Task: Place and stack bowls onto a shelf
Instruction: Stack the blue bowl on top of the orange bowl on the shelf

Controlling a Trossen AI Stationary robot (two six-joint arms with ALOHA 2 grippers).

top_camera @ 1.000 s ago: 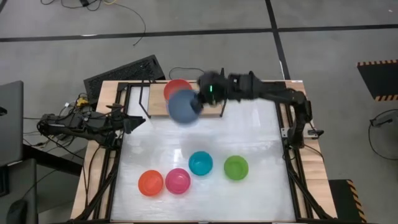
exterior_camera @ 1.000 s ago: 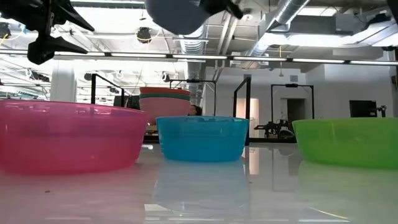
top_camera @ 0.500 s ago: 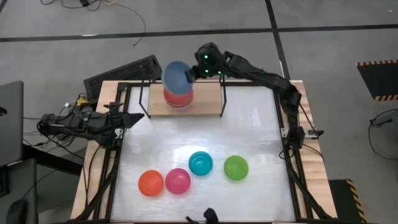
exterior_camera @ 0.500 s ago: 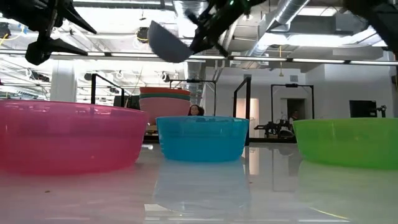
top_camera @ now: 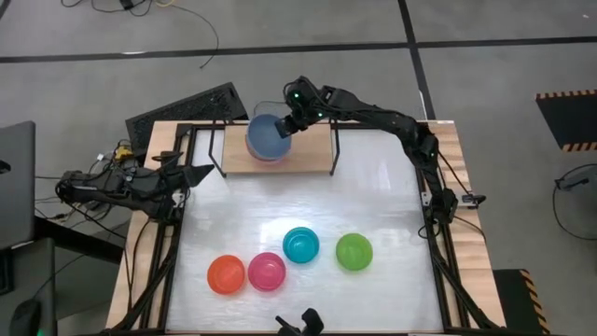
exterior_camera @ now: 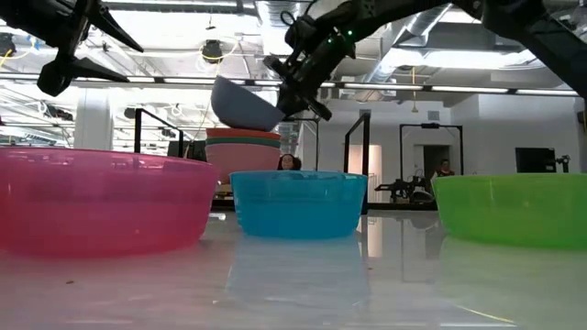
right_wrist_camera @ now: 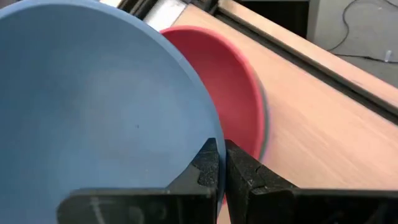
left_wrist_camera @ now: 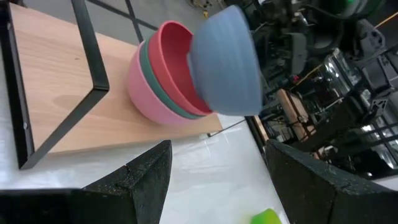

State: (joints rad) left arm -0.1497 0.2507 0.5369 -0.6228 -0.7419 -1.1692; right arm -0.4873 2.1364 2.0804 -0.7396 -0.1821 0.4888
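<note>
Overhead, the right gripper reaches across the far edge of the table and pinches the rim of the grey-blue bowl, its two fingers closed tight with only the thin wall of the bowl between them. The bowl hangs tilted just above a stack on the shelf: the red bowl sits on top, nested in a dark green bowl, which sits in the pale pink bowl at the bottom. From table height the grey-blue bowl appears a little above the stack and not yet seated in it. The shelf's light wood board is otherwise bare to the right of the stack. Near the front of the white table stand four more bowls in a loose row: the orange bowl, the magenta bowl, the teal bowl and the lime bowl. The left gripper waits at the table's left edge, its fingers spread wide and holding nothing.
</note>
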